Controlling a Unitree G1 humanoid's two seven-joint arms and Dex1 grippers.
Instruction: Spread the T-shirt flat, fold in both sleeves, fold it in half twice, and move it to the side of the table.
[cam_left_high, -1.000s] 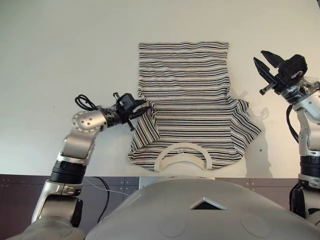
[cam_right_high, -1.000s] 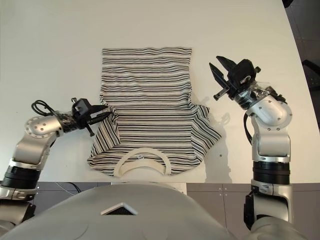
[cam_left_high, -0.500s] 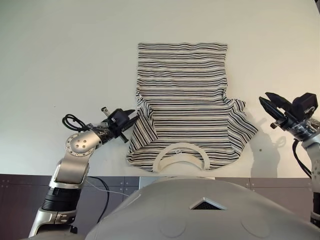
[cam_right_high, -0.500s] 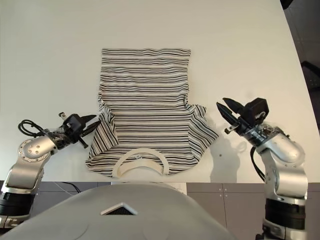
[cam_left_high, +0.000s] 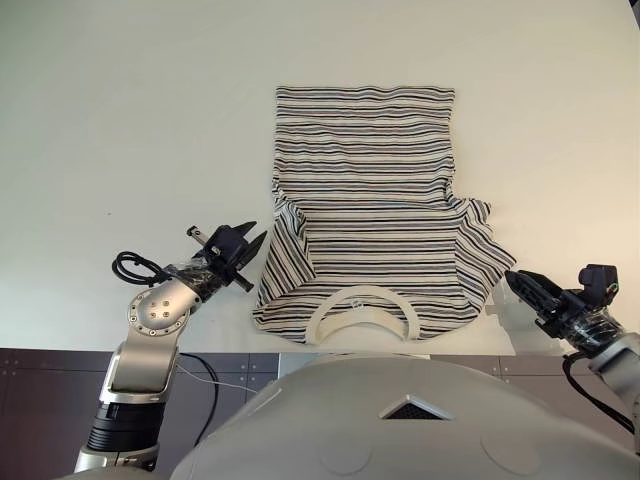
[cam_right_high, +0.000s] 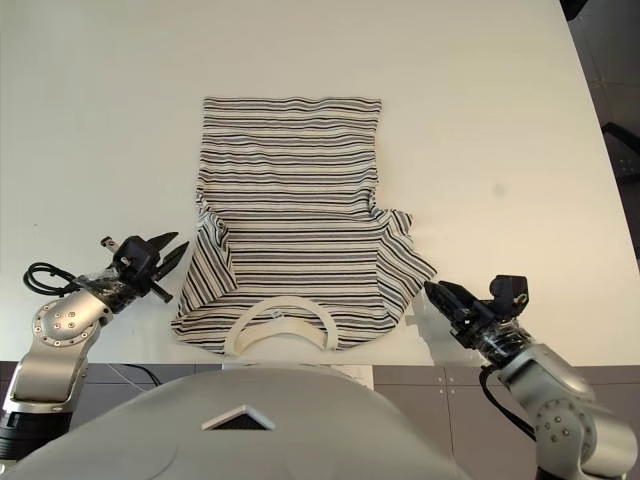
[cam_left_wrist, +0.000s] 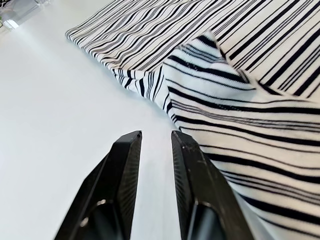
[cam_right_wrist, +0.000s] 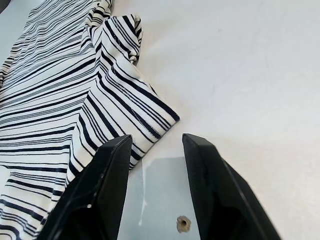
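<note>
I have the T-shirt (cam_left_high: 365, 200) lying on the white table (cam_left_high: 140, 120), collar (cam_left_high: 365, 300) nearest me at the table's front edge and hem at the far end. It isn't fully folded yet: the left sleeve (cam_left_high: 283, 212) is folded in over the body, but the right sleeve (cam_left_high: 478, 225) still sticks out to the side.

My left gripper (cam_left_high: 256, 231) sits just beside the shirt's left shoulder edge, its fingers a narrow gap apart and holding nothing. My right gripper (cam_left_high: 512, 279) is low by the right shoulder corner, opened wider, also empty and just short of the cloth.

I judge the step in hand to be folding in the sleeves, with the right one next. To do it well, I want my right claw to come in low and take the outer edge of the right sleeve (both layers together). Then I would draw it inward over the body evenly, so the stripes there stay straight and the collar doesn't slide off the front edge.
</note>
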